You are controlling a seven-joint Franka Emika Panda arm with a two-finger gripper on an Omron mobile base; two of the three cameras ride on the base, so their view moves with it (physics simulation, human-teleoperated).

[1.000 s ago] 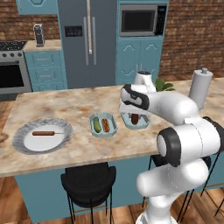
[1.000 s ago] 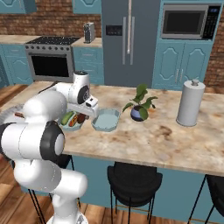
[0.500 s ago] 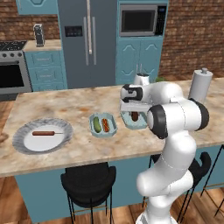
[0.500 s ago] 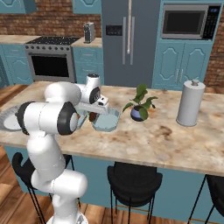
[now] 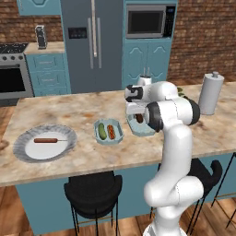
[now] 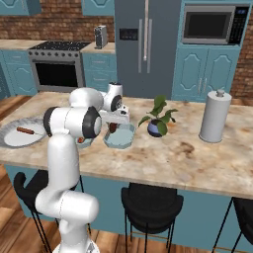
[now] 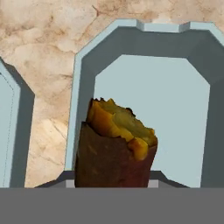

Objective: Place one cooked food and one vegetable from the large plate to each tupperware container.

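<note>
My gripper is shut on a piece of baked sweet potato with brown skin and orange-yellow flesh. It hangs just above the right tupperware container, a pale blue tray whose floor is bare. The left tupperware container holds a green vegetable and a red sausage. At the counter's left end, the large plate carries a sausage on a stick. From the right base view, the gripper sits over the same tray, and the plate lies far left.
A potted plant stands just right of the trays. A white paper towel roll is farther right on the counter. Black stools are tucked under the counter's front edge. Stove, fridge and microwave line the back wall.
The arm's elbow has swung up and over while the hand moved right to above the right tray. The sweet potato is still held.
</note>
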